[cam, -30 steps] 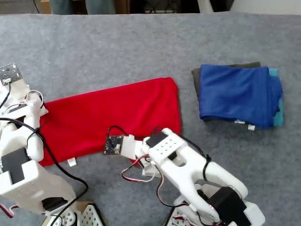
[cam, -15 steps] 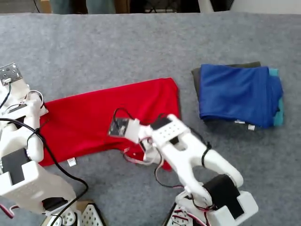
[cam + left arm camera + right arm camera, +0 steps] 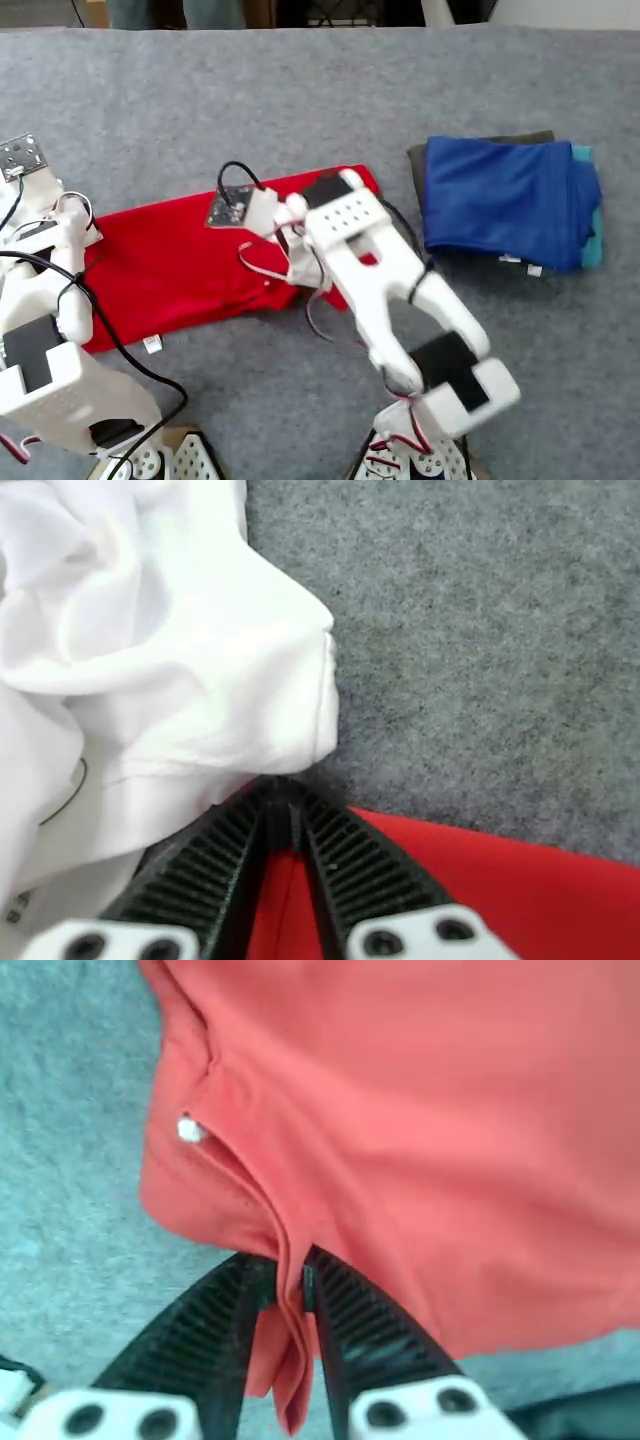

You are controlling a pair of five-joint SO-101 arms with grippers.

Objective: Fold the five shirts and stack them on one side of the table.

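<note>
Looking down, the desk [image 3: 300,90] is covered edge to edge in grey felt, and past its far edge there's just a thin dark strip of room. The red shirt [image 3: 170,270] lies stretched across the left-middle of the desk, with a little white tag [image 3: 152,345] poking out at its near edge. Well apart from it on the right sits the stack [image 3: 505,205]: a folded blue shirt on top, a teal edge [image 3: 590,215] peeking out on the far right and a dark one [image 3: 480,142] showing at the back.

The right arm [image 3: 360,260] leans over the red shirt's right end. Up close, the right pincer [image 3: 285,1265] is clenched on a bunched fold of the red shirt's edge, with the fabric pinched between the ribbed jaws and a bit hanging out below.

The left arm [image 3: 45,300] sits at the desk's left edge. The left pincer [image 3: 282,800] is closed too, tips together right at the red shirt's edge, with red cloth showing between the jaws. A crumpled white shirt [image 3: 150,650] lies just beside those tips, touching them.
</note>
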